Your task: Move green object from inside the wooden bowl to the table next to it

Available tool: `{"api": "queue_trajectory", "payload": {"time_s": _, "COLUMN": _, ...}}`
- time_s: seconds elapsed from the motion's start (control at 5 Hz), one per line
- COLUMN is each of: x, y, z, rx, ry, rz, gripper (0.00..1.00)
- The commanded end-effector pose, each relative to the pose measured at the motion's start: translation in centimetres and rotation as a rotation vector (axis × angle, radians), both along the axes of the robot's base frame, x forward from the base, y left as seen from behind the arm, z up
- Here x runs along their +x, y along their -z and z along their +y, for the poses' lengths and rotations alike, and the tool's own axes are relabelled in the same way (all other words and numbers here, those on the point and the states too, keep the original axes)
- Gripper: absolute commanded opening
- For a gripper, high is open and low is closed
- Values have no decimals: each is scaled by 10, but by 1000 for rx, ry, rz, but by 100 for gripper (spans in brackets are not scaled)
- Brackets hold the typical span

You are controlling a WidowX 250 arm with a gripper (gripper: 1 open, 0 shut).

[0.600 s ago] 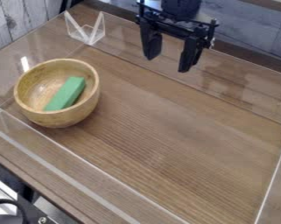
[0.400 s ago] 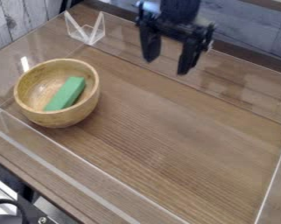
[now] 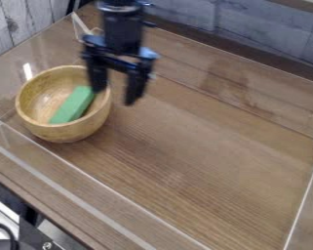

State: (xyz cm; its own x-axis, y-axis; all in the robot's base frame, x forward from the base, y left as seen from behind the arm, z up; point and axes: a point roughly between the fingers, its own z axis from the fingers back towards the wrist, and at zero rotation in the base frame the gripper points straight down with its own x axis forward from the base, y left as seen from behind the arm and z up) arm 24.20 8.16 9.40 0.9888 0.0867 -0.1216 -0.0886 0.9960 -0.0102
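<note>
I look at the task as it stands, and I judge that it is at its beginning. The green block is inside the wooden bowl, at the left of the frame, so nothing of the transfer is done. It lies slanted there, and I see no finger closed around it.

My claw is in the upper left part of the frame, partly over the right side of the bowl. Its fingers are spread apart and open, and I see nothing held between them. The arm is blurred (I think it is moving, but one picture cannot tell me the direction), and I cannot tell exactly how high the fingers are above the rim.

What is left is almost everything: I must bring the open fingers around the block, close them, lift it over the thick rim, and put it down on the brown tabletop beside the bowl. For this release, the wood at the right of the bowl seems to me a suitable place. The approach is, in my opinion, the only part which may be in progress, and the grasp is not yet made.
</note>
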Motion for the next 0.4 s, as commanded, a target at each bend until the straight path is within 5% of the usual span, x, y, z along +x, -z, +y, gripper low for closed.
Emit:
{"api": "queue_trajectory", "payload": {"time_s": 0.0, "x": -4, "y": -9, "z": 33, "rx": 23, "ry": 4, "rz": -70, "gripper": 100}}
{"api": "queue_trajectory", "payload": {"time_s": 0.2, "x": -6, "y": -4, "z": 74, "rx": 21, "ry": -32, "rz": -78, "gripper": 100}}
